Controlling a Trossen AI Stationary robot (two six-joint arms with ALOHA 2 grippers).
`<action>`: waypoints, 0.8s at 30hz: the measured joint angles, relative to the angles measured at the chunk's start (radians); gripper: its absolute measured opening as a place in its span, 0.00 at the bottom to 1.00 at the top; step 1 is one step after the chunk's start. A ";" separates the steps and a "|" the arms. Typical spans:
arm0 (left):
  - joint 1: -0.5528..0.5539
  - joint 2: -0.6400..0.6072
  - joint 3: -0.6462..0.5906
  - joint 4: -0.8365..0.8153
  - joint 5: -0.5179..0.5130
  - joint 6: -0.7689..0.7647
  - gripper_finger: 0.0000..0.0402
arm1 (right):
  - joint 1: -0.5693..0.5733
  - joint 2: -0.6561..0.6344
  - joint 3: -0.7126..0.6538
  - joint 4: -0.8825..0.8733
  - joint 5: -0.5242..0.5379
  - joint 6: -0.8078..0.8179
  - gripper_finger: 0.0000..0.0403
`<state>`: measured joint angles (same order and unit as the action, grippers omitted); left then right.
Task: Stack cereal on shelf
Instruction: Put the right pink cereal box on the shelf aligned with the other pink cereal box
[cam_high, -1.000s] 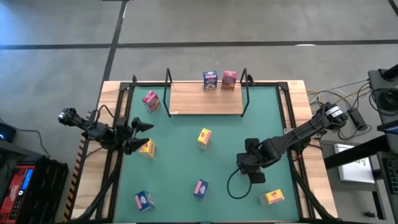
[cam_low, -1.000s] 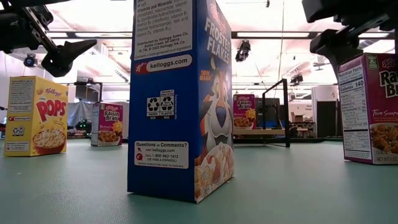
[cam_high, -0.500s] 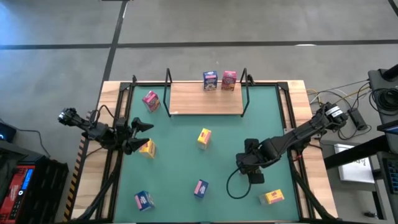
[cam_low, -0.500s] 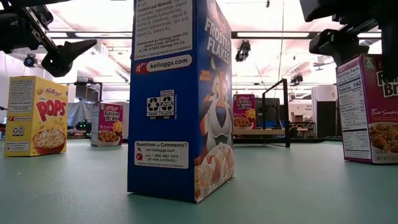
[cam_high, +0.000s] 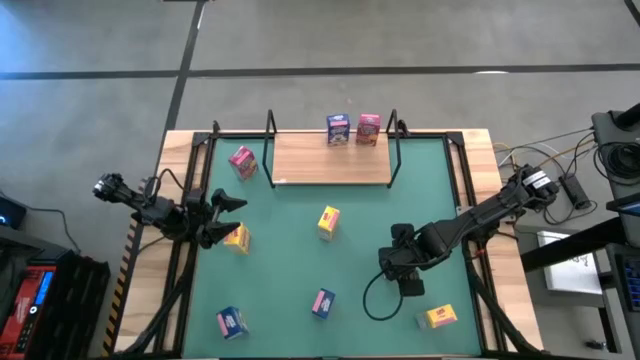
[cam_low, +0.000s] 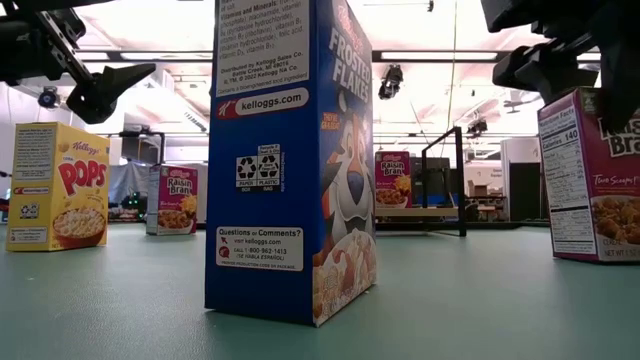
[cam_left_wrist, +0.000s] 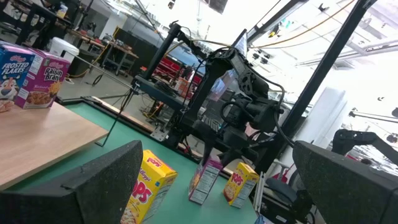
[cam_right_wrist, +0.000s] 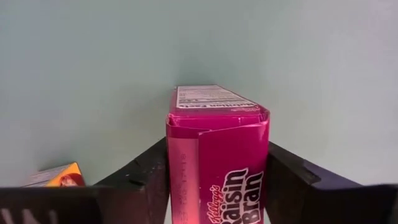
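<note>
The right wrist view is showing what the high view hides: the right gripper (cam_right_wrist: 217, 180) clamping a pink box (cam_right_wrist: 217, 155), both fingers touching its sides, near the mat's (cam_high: 280, 270) right edge. A second ago the fingers stood wider. The left gripper (cam_high: 225, 218) is hanging open by the left edge.

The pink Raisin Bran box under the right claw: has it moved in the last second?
Yes, slightly. In the low view the pink Raisin Bran box has slid toward the blue Frosted Flakes box, which stayed put, as the right claw closed on it.
</note>
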<state>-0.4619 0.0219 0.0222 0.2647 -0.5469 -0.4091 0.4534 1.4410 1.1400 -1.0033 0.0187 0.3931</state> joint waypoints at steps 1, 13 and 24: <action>0.000 0.000 0.000 0.000 0.000 0.000 0.99 | 0.000 0.000 0.000 0.001 0.000 0.000 0.45; 0.000 0.000 0.000 0.000 0.000 0.000 0.99 | -0.060 0.000 0.098 -0.005 0.046 -0.076 0.37; 0.000 0.000 0.000 0.000 0.000 0.000 0.99 | -0.358 0.000 0.233 -0.113 0.244 -0.415 0.40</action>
<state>-0.4621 0.0219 0.0220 0.2649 -0.5472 -0.4091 0.0950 1.4410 1.3735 -1.1167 0.2626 -0.0221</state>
